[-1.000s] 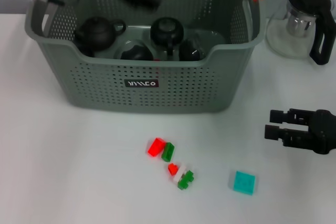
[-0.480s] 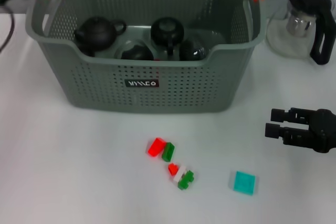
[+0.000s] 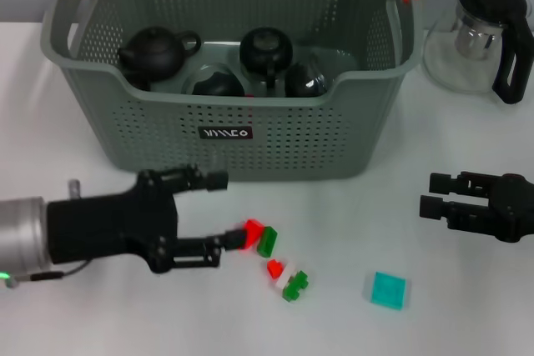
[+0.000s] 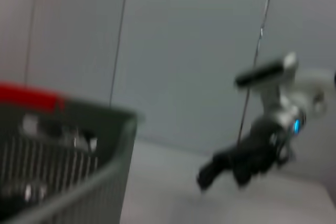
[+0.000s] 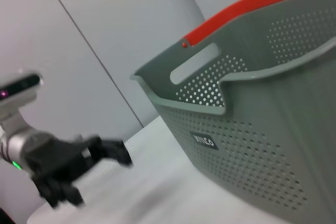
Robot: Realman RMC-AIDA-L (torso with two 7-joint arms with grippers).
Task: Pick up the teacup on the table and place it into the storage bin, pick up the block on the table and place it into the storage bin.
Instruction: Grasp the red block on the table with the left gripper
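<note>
Since half a second ago our left gripper [image 3: 219,213] has come down from beyond the far-left corner of the storage bin [image 3: 229,135] to well above the table [image 3: 100,323], in front of the bin, fingers spread; in the head view one finger shows beside the red block [image 3: 249,233]. Item, the bin: grey-green perforated basket, orange handle ends, black label, dark teapots and cups inside. Item, blocks: a loose cluster of red, green and white pieces lying just ahead of the bin, near the table's middle; a teal square [image 3: 388,290] lies apart from them. We judge the step to be grasping a block; we should centre the fingers on one piece only, so its neighbours stay undisturbed. Our right gripper [image 3: 427,196] rests parked at the right, fingers apart.
</note>
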